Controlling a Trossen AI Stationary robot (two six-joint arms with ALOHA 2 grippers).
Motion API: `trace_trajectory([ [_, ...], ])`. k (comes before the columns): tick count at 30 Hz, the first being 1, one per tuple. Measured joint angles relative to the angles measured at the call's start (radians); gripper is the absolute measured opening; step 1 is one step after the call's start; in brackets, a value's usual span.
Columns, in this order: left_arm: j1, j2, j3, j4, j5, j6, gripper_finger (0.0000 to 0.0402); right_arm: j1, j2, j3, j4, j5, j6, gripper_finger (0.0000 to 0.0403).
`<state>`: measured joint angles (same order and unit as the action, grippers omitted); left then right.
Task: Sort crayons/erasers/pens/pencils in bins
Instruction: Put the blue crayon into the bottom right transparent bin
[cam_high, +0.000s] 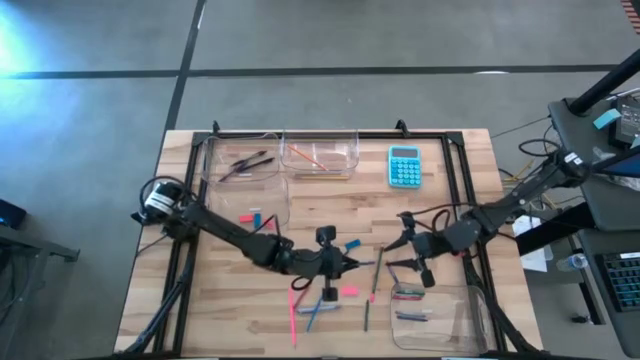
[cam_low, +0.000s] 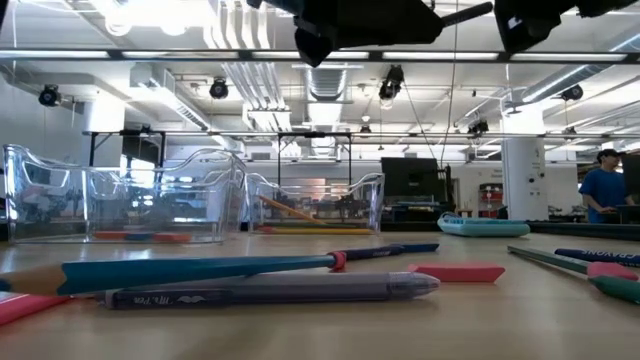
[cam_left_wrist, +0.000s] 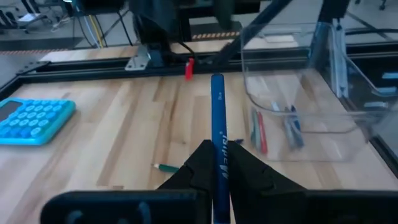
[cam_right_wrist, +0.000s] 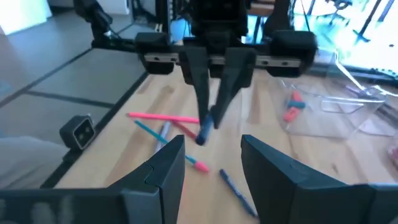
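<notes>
Left claw (cam_left_wrist: 219, 177) clamped tight on a blue pencil (cam_left_wrist: 217, 124), lifted above the wooden counter (cam_high: 330, 215) at lower centre of the high view; right claw (cam_right_wrist: 211, 165) gapes wide and empty at lower right, facing it; loose pens and pink erasers (cam_high: 349, 291) scattered beneath; clear bins (cam_high: 320, 155) along upper edge, one (cam_high: 440, 315) at lower right; turquoise calculator (cam_high: 404, 166) upper right; bin contents hard to make out.
</notes>
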<state>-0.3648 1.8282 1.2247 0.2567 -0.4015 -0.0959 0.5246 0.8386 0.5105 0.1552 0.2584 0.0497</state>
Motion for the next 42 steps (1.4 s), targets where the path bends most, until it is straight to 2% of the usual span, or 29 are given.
trace_trajectory([
  [4,0.015,0.001,-0.002,0.017,0.0,0.0,0.001,0.006,0.02,-0.039,0.094,0.005,0.017,0.0148],
  [15,0.023,0.001,-0.001,0.032,0.0,0.0,0.001,0.005,0.146,-0.038,0.198,0.034,0.018,0.0148],
  [26,0.023,0.002,-0.001,0.033,0.002,-0.001,0.001,0.005,0.26,0.029,0.203,0.11,0.016,0.0145],
  [30,0.022,0.002,-0.001,0.033,0.003,-0.001,0.001,0.005,0.288,0.044,0.202,0.11,0.005,0.0117],
  [38,0.021,0.002,-0.003,0.036,0.01,-0.002,0.001,0.005,0.298,0.048,0.199,0.117,0.0,0.0024],
  [42,0.021,0.002,-0.003,0.04,0.01,-0.002,0.001,0.005,0.289,0.048,0.195,0.116,-0.001,0.0019],
])
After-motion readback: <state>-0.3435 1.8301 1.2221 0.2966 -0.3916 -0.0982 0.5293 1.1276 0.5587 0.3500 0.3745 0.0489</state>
